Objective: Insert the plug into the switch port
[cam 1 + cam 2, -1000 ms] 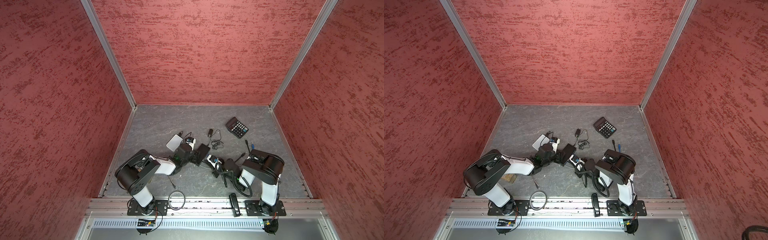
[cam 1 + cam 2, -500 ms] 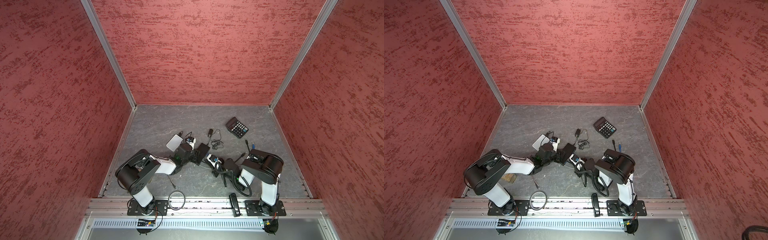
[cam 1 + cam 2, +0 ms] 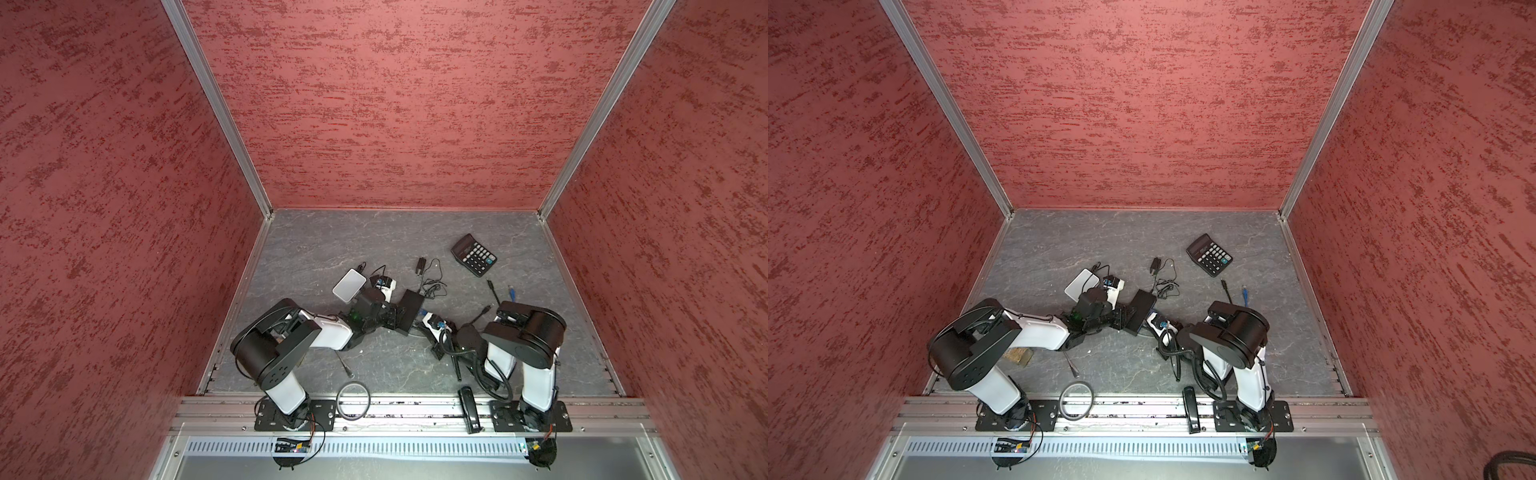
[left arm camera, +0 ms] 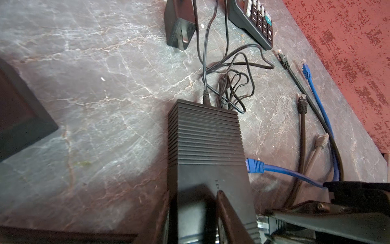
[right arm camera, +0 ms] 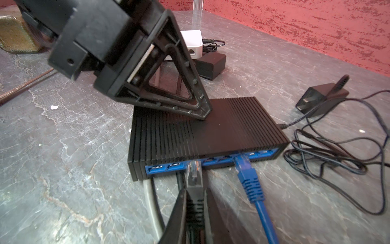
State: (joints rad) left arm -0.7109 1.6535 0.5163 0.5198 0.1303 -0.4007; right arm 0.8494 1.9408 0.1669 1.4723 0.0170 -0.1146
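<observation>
The black ribbed switch [image 5: 211,131] lies on the grey table, its row of blue ports facing my right wrist camera; both top views show it [image 3: 409,305] [image 3: 1140,309]. My left gripper [image 4: 195,211] is shut on one end of it, one finger [image 5: 198,109] resting on its top. My right gripper [image 5: 195,192] is shut on the black plug [image 5: 195,186], whose clear tip sits at the mouth of a port near the switch's left end. A blue plug [image 5: 244,166] sits in another port. The two grippers [image 3: 395,318] [image 3: 422,320] meet at the switch.
A tangled power cord and adapter [image 5: 320,97] lie beside the switch. Loose blue, black and grey cable ends [image 4: 307,71] lie toward the red wall. A calculator [image 3: 473,254] and a white box [image 3: 349,285] sit farther back. A cable ring [image 3: 353,401] rests on the front rail.
</observation>
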